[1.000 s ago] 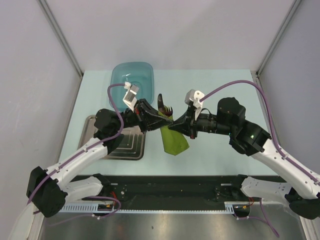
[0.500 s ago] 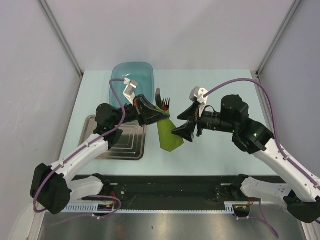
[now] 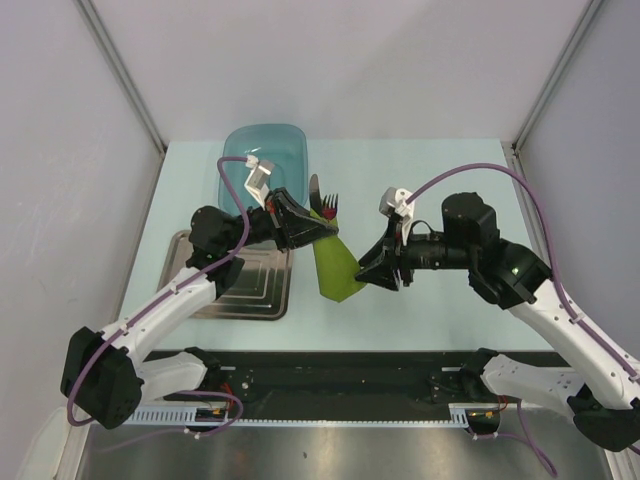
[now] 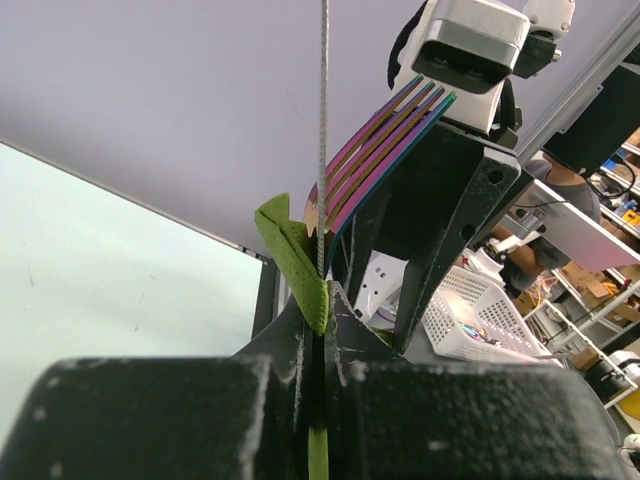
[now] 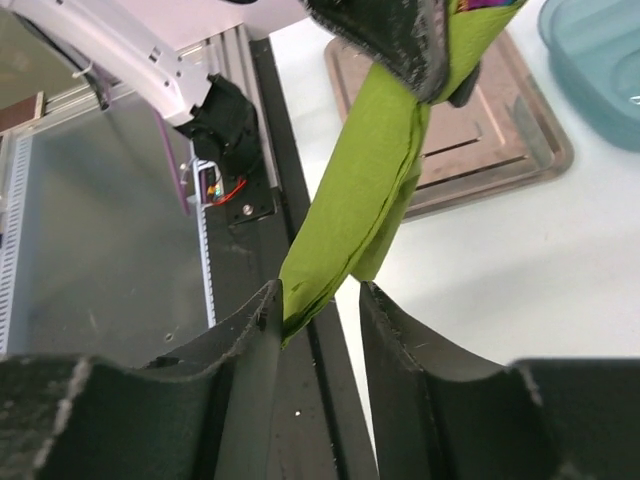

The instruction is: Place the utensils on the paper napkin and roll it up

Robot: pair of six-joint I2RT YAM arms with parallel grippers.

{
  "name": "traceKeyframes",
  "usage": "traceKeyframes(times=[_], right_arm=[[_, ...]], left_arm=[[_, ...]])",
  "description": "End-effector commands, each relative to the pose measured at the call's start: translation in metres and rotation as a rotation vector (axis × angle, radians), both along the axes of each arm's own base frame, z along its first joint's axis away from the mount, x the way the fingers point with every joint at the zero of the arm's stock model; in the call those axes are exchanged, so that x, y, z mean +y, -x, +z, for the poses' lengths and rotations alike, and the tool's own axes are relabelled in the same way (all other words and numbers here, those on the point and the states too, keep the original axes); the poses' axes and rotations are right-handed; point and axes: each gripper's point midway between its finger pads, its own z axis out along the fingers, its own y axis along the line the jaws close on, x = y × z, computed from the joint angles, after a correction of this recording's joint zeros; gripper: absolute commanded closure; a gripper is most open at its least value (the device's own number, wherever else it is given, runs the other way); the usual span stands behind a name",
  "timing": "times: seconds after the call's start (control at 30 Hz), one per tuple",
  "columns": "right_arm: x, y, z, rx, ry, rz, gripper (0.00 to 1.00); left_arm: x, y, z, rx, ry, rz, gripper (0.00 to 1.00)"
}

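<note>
Left gripper [image 3: 315,226] pinched tight on paper napkin [image 3: 337,272], utensils [image 3: 328,205] tucked inside, held in air. Bundle long way runs 11 to 5 o'clock, fork tips at 11. Loose tail at 5 sits between fingers of right gripper [image 3: 380,268]. Right fingers spread apart, nothing held. Right arm nearer tail.

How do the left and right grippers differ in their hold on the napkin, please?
The left gripper is shut on the napkin's upper end, with the utensils sticking out past it. The right gripper is open, its fingers apart around the napkin's lower end. In the top view the left points right and the right points left. Both are black and meet at the same napkin.
</note>
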Motion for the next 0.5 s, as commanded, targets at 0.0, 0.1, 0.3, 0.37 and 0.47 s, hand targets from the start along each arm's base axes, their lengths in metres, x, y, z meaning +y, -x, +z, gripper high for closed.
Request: traceKeyframes(times=[0.0, 0.1, 0.3, 0.37, 0.47], right_arm=[[-0.002, 0.01, -0.006, 0.022, 0.017, 0.058, 0.6], [-0.002, 0.009, -0.008, 0.022, 0.028, 0.065, 0.67], [-0.003, -0.004, -0.013, -0.036, 0.062, 0.064, 1.0], [-0.005, -0.014, -0.018, -0.073, 0.085, 0.048, 1.0], [-0.008, -0.029, -0.025, -0.119, 0.104, 0.04, 1.0]], left_arm=[[0.009, 0.012, 0.037, -0.1, 0.067, -0.007, 1.0], [0.009, 0.012, 0.037, -0.098, 0.071, -0.008, 1.0], [0.01, 0.017, 0.04, -0.085, 0.077, -0.029, 1.0], [0.01, 0.019, 0.041, -0.084, 0.079, -0.038, 1.0], [0.01, 0.022, 0.043, -0.077, 0.083, -0.052, 1.0]])
